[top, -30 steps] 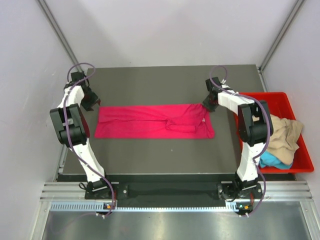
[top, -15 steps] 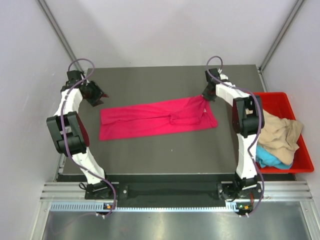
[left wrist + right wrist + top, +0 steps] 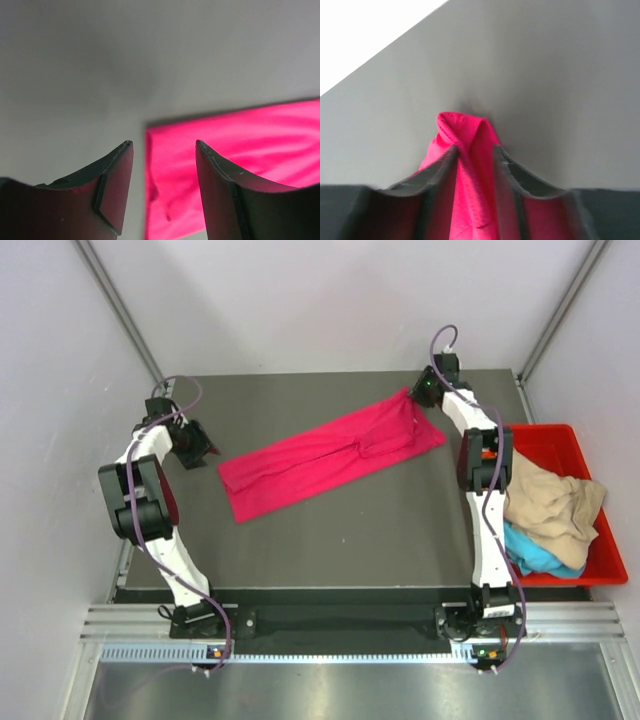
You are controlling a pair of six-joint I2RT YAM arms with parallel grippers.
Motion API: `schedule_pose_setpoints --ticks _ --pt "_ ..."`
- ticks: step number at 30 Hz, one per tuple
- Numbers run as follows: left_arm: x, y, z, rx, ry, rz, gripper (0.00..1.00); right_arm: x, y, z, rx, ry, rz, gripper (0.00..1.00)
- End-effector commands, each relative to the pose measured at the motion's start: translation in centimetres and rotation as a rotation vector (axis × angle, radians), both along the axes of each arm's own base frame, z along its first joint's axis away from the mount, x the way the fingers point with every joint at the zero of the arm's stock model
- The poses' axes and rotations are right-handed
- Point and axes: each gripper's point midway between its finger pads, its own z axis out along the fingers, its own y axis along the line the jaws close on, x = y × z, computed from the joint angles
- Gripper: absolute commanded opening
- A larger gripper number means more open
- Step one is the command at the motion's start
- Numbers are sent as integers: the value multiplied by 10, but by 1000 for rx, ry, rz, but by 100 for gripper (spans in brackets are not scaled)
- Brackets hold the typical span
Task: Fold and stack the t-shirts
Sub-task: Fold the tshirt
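Jaws of the right gripper (image 3: 475,150) are opening around a corner of the magenta t-shirt (image 3: 330,455), likely to let it go; the left gripper (image 3: 165,145) sits beside the opposite end, jaws apart.

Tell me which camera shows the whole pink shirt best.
The top external view: the pink shirt lies slanted across the table, whole, its far end at the right gripper. The left wrist view shows only one end beyond the open left gripper; the right wrist view shows just a bunched corner.
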Motion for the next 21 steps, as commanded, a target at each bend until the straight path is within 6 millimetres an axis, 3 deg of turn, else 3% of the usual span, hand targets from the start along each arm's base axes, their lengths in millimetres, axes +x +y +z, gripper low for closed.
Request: schedule_pose_setpoints --ticks 1,2,3,4,5,6,11,17,21 --pt "4 5 -7 49 -17 -79 58 6 13 63 16 -143 87 37" --pt "6 2 -8 40 -29 -91 58 1 13 99 18 -195 94 39" --pt "3 0 -12 26 -23 -94 58 -9 11 91 12 -161 88 41" --pt "2 1 -15 27 -13 -90 58 -16 9 100 11 -160 76 45" --pt "0 0 -20 26 8 -89 58 -26 4 128 13 -181 61 48" --pt "0 2 -24 37 18 -83 58 -36 0 121 6 -146 41 49" --pt "1 -4 -40 -25 52 -78 53 -81 -5 142 10 -67 14 54" --pt "-5 6 -55 23 108 -41 34 -140 -14 119 10 65 -42 52" --pt "3 3 -52 -1 74 -38 21 -165 -12 112 27 73 -42 51"
